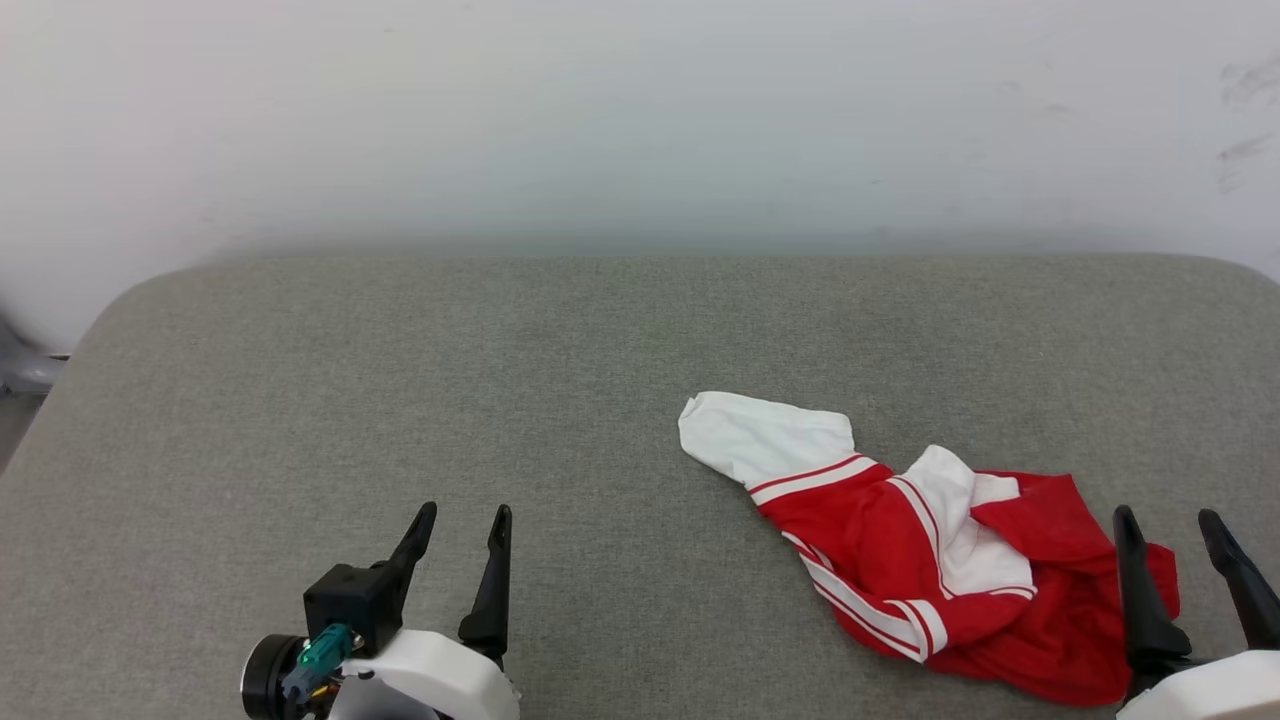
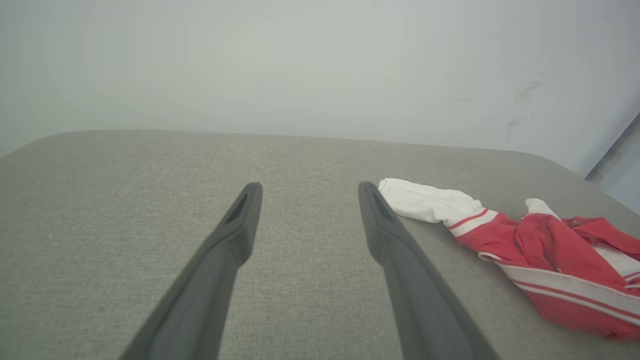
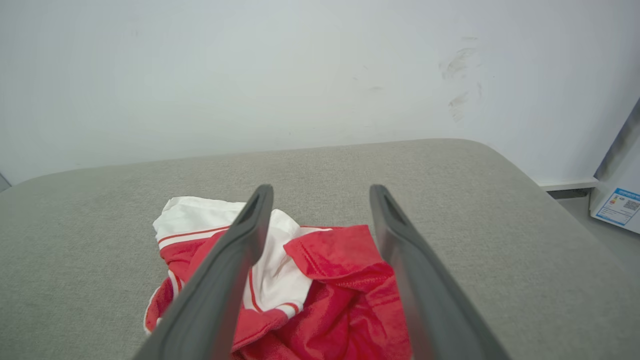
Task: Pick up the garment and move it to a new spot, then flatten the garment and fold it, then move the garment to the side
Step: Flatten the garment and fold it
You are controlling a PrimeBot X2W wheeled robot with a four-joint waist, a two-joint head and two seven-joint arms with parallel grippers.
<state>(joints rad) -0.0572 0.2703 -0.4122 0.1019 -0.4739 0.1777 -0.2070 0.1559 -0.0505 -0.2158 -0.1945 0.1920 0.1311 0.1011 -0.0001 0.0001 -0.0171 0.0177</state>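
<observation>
The garment (image 1: 930, 560) lies crumpled on the grey cushion at the right, red with white sleeves and striped trim; one white sleeve points left. My right gripper (image 1: 1170, 530) hovers open just above the garment's right edge, nothing between its fingers. In the right wrist view the garment (image 3: 320, 270) sits below and between the spread fingers (image 3: 400, 250), and the right gripper (image 3: 320, 192) holds nothing. My left gripper (image 1: 465, 525) is open over bare cushion at the lower left, well apart from the cloth. The left wrist view shows the garment (image 2: 540, 250) to the right of the open left gripper (image 2: 310, 187).
The grey padded surface (image 1: 400, 380) has rounded corners and ends at a white wall (image 1: 640, 120) behind. Off its right edge, the right wrist view shows floor and a white box with a label (image 3: 620, 205).
</observation>
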